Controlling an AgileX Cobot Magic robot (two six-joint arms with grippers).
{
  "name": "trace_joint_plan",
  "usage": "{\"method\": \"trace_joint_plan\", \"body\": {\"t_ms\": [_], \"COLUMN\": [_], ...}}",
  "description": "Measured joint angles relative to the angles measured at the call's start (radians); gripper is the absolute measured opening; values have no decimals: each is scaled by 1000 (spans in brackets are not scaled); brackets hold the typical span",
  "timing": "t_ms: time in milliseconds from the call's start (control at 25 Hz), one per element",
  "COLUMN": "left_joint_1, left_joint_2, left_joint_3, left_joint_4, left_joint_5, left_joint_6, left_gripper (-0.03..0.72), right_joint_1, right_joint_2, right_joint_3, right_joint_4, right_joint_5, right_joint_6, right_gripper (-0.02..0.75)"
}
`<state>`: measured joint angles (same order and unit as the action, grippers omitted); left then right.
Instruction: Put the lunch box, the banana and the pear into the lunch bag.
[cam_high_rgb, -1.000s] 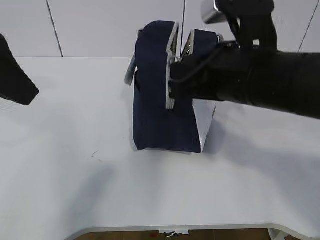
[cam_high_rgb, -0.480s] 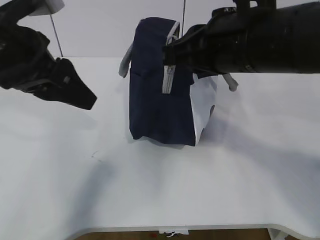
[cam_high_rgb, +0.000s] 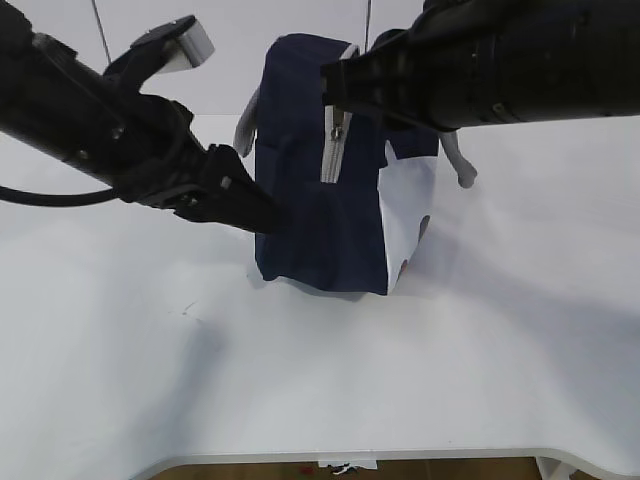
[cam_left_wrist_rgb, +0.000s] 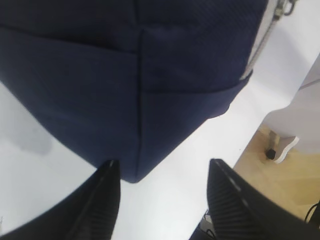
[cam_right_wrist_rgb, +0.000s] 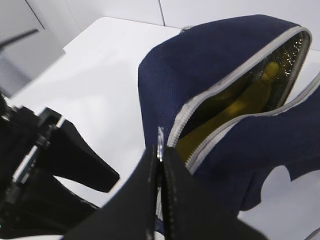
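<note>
The navy lunch bag (cam_high_rgb: 315, 215) stands upright mid-table with its white end panel (cam_high_rgb: 405, 215) facing right. Its grey zipper (cam_right_wrist_rgb: 235, 75) gapes open, and through the gap the yellow banana (cam_right_wrist_rgb: 247, 97) shows inside. The lunch box and the pear are hidden. My right gripper (cam_right_wrist_rgb: 160, 150) is shut on the zipper pull at the bag's top (cam_high_rgb: 335, 115). My left gripper (cam_left_wrist_rgb: 162, 172) is open, its fingers straddling the bag's lower corner (cam_left_wrist_rgb: 135, 172) without closing on it. In the exterior view the left gripper (cam_high_rgb: 262, 218) sits against the bag's left side.
Grey strap handles (cam_high_rgb: 245, 125) hang off both sides of the bag. White table (cam_high_rgb: 300, 380) runs to a front edge near the bottom of the exterior view. The left wrist view shows the table's edge and wooden floor (cam_left_wrist_rgb: 285, 170) beyond.
My left arm has swung in from the left to the bag's lower left side, jaws spreading wider. The bag has shifted a little leftward. The right gripper keeps its hold on the zipper.
</note>
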<state>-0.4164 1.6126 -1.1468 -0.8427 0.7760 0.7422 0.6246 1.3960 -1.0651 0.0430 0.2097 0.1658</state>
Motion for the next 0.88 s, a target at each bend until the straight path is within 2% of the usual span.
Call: {"method": "trace_joint_plan", "body": {"t_ms": [200, 360, 440, 520, 560, 600, 640, 720, 880], "left_joint_1": [-48, -61, -63, -63, -63, -63, -63, -63, -64], "left_joint_2": [44, 61, 90, 101, 101, 103, 103, 105, 105], "left_joint_3": [0, 0, 0, 0, 0, 0, 0, 0, 0], "left_joint_4": [-10, -18, -22, -26, -26, -19, -13, 18, 108], "left_joint_5": [-76, -110, -137, -142, -144, -143, -146, -146, -134], "left_joint_6": [20, 29, 33, 35, 35, 37, 41, 41, 43], "left_gripper": [422, 414, 372, 276, 276, 106, 106, 10, -3], "right_joint_1": [0, 0, 0, 0, 0, 0, 0, 0, 0], "right_joint_2": [0, 0, 0, 0, 0, 0, 0, 0, 0], "right_joint_3": [0, 0, 0, 0, -1, -1, -1, -1, -2], "right_joint_4": [10, 33, 38, 42, 42, 44, 44, 47, 49], "right_joint_5": [0, 0, 5, 7, 7, 7, 7, 7, 7], "right_joint_6": [0, 0, 0, 0, 0, 0, 0, 0, 0], "right_gripper": [1, 1, 1, 1, 1, 1, 1, 1, 1]}}
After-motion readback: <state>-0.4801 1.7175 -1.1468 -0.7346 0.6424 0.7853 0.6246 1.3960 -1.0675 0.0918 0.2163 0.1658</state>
